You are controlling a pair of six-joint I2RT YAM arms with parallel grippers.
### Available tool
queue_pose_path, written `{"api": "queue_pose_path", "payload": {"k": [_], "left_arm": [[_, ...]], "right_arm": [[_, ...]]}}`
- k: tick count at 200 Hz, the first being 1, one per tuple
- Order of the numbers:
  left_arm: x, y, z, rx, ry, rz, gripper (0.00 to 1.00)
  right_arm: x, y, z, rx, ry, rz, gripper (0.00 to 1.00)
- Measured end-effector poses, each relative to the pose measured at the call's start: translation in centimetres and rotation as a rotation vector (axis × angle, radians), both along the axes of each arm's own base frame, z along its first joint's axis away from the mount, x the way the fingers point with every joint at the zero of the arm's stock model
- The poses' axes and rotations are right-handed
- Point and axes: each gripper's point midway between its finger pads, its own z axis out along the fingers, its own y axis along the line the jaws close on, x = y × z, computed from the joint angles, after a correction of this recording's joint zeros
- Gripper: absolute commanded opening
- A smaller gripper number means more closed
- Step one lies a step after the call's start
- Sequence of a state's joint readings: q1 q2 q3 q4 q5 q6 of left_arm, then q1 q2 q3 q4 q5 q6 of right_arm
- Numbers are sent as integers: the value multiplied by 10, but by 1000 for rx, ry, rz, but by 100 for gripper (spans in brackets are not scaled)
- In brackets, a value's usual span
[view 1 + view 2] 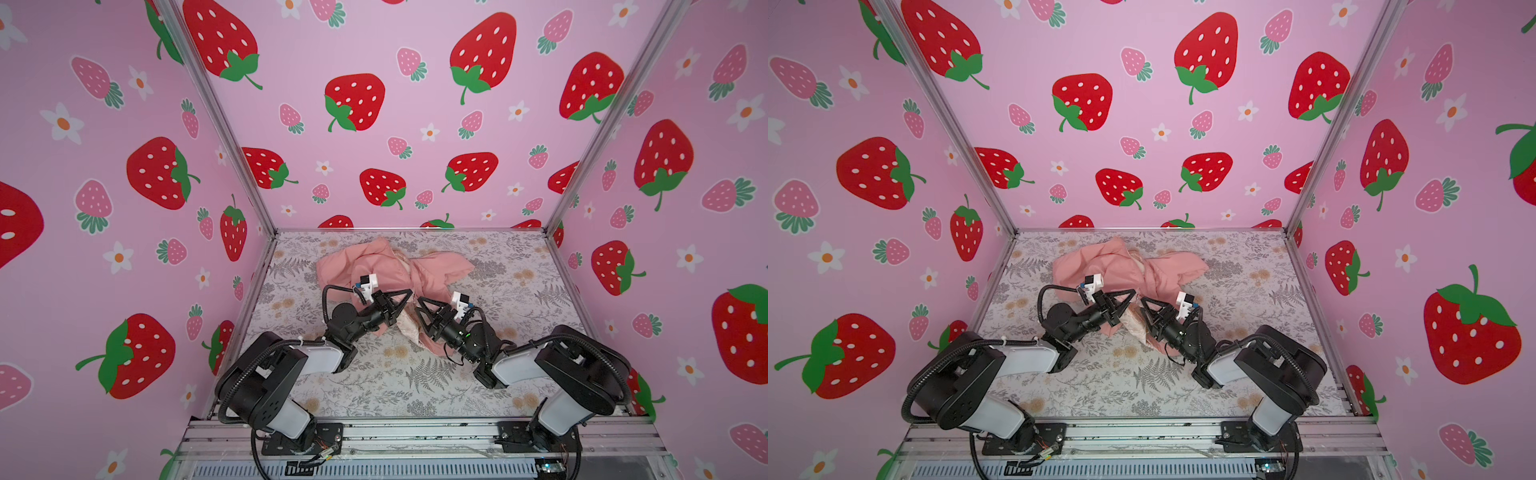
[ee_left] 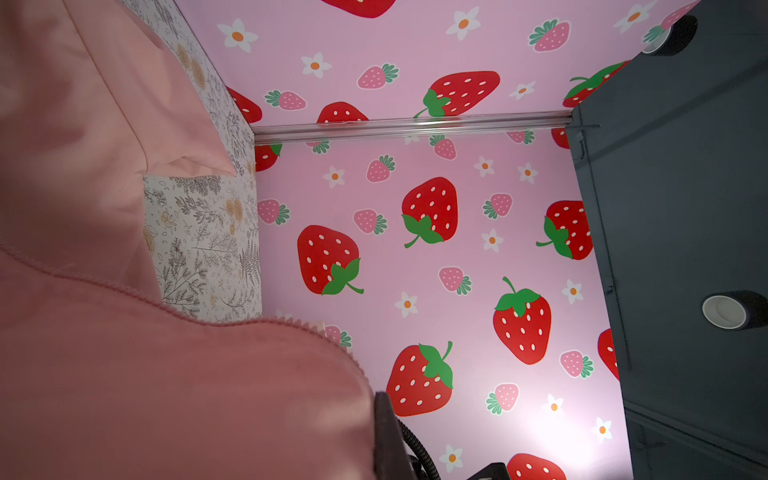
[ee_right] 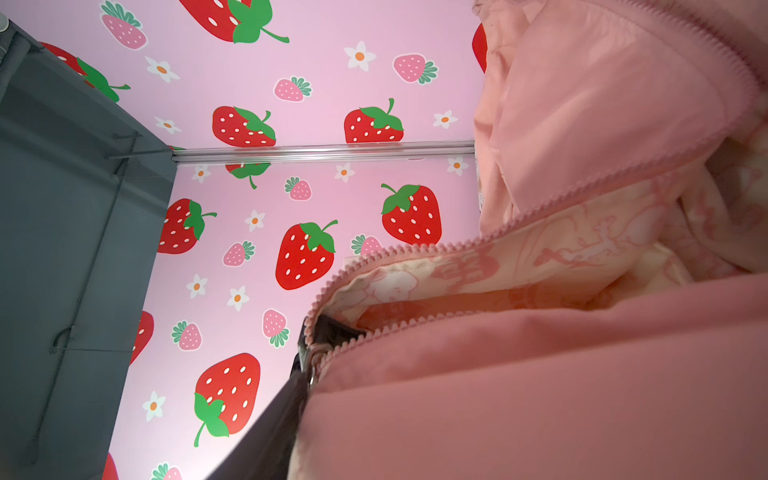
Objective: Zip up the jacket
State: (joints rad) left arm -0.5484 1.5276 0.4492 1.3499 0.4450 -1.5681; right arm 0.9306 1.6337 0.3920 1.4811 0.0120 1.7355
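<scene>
The salmon-pink jacket [image 1: 395,266] [image 1: 1133,266] lies crumpled on the floral table, its near hem raised where both grippers meet. My left gripper [image 1: 409,296] [image 1: 1133,294] is shut on the jacket's near edge. In the left wrist view pink cloth [image 2: 124,374] covers the jaws and only one dark finger [image 2: 388,436] shows. My right gripper [image 1: 419,301] [image 1: 1142,300] faces it, tips almost touching. The right wrist view shows the open zip teeth [image 3: 415,249], cream printed lining [image 3: 561,249] and metal zip pull [image 3: 311,361] beside one finger [image 3: 266,436]. Cloth hides the jaw gap.
Strawberry-print walls close in the floral table [image 1: 415,382] on three sides, with metal posts at the back corners. Both arm bases sit on the metal rail [image 1: 415,432] at the near edge. A sleeve [image 1: 449,266] spreads toward the back right.
</scene>
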Motion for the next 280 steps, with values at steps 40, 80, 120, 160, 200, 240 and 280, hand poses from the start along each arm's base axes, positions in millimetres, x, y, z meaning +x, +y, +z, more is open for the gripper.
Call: {"api": "queue_pose_path", "payload": {"k": [40, 80, 120, 160, 200, 240, 280], "left_arm": [[-2, -2, 0, 1, 1, -6, 0], [-6, 1, -5, 7, 11, -7, 0], [-10, 2, 0, 1, 3, -5, 0], [-10, 3, 0, 3, 7, 0, 0], [-10, 3, 0, 3, 7, 0, 0], [-10, 2, 0, 4, 9, -4, 12], [-11, 0, -3, 15, 11, -9, 30]], "right_arm": [[3, -2, 1, 1, -1, -8, 52], [8, -1, 8, 17, -15, -14, 42], [8, 3, 14, 26, -29, -3, 33], [6, 6, 15, 21, -40, 19, 17], [4, 7, 16, 10, -59, 28, 0], [-1, 2, 25, 10, -97, 27, 0], [-7, -8, 49, 36, -162, 13, 0]]}}
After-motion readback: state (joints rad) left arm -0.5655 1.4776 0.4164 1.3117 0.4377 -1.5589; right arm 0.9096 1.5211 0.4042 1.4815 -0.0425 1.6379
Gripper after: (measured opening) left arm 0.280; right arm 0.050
